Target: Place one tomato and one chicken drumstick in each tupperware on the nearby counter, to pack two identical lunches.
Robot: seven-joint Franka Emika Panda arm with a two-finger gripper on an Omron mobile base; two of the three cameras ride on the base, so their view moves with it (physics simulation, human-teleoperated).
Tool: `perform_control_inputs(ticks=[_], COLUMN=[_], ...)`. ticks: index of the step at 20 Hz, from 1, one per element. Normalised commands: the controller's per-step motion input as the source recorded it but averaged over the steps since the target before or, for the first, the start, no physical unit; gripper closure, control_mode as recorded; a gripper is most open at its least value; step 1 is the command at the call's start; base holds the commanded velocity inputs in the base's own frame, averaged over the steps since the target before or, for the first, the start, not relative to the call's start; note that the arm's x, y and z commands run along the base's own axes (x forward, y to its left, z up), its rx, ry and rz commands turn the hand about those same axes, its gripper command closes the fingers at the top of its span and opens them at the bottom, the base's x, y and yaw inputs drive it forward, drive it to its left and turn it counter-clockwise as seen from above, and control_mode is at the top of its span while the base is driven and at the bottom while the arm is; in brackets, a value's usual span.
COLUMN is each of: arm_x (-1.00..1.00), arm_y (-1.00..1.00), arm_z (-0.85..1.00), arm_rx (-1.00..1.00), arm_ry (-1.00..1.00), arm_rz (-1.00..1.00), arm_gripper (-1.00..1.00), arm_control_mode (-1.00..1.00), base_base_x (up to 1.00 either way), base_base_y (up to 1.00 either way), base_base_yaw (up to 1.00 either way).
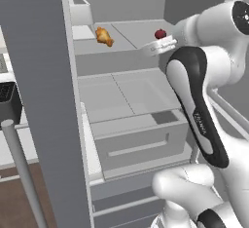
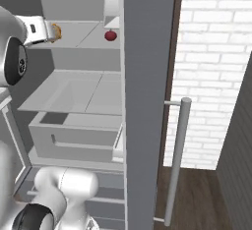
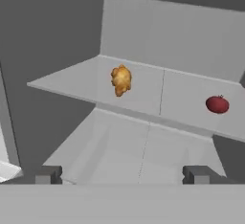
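A golden-brown chicken drumstick point(image 3: 120, 79) lies on the upper grey shelf point(image 3: 179, 98) of an open fridge, also seen from the left base point(image 1: 103, 36). A dark red tomato point(image 3: 217, 104) rests on the same shelf, further right point(image 1: 160, 34) point(image 2: 110, 35). My gripper point(image 3: 122, 175) is open and empty. It hovers in front of the shelf edge, short of both foods and at about shelf height. From the right base, my hand partly covers the drumstick point(image 2: 57, 31). The tupperware is out of view.
The open fridge door point(image 1: 44, 100) with its long bar handle point(image 1: 22, 173) stands close on the left. A lower shelf point(image 1: 126, 95) and a grey drawer point(image 1: 141, 146) sit under the food shelf. A white brick wall point(image 2: 211, 67) is on the right.
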Motion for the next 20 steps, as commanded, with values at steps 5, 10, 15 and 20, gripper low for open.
perform_control_inputs(ticks=[5,10,15,20], arm_x=[0.35,1.0,0.99,1.0], arm_y=[0.1,0.29,0.4,0.44], arm_z=[-0.2,-0.28,-0.07,-0.14], arm_rx=[0.0,0.02,0.0,0.0], arm_ry=[-0.08,-0.01,0.0,0.01], arm_rz=[0.04,0.0,-0.01,-0.02], arm_gripper=[-1.0,-1.0,-1.0,-1.0], arm_control_mode=[-1.0,-1.0,-1.0,-1.0], base_base_x=[0.0,0.0,0.0,0.0], base_base_y=[0.0,0.0,0.0,0.0], base_base_yaw=[0.0,0.0,0.0,0.0])
